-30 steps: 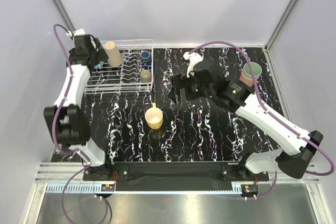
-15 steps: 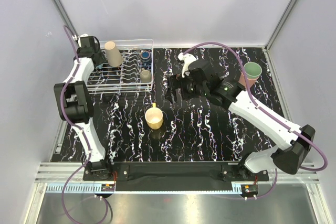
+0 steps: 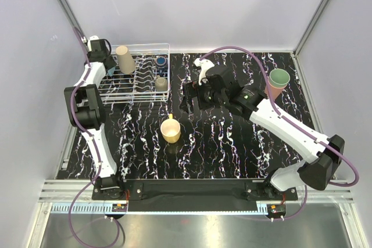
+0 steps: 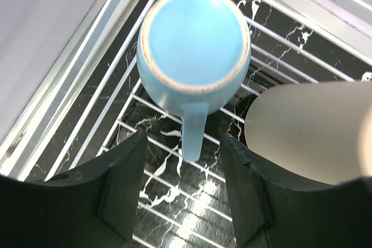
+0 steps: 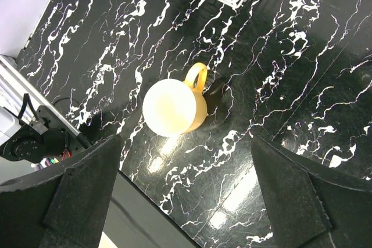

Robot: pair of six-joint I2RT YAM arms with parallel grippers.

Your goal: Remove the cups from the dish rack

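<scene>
The left fingers (image 4: 125, 190), parted and untouching, straddle the handle of an upturned blue mug (image 4: 195, 39) at the rack's (image 3: 133, 88) left end, beside a tan cup (image 4: 314, 126). The right fingers (image 5: 81, 196), spread wide, hover above a yellow mug (image 5: 172, 108) on the table (image 5: 279, 85).

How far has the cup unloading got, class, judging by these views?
Done: yellow mug and stacked tumblers stand on the table, outside the rack. In hand: left tool straddles the handle of the blue mug, not yet gripping. Left: that mug, the tan tumbler, navy mug and grey-brown cup.
</scene>
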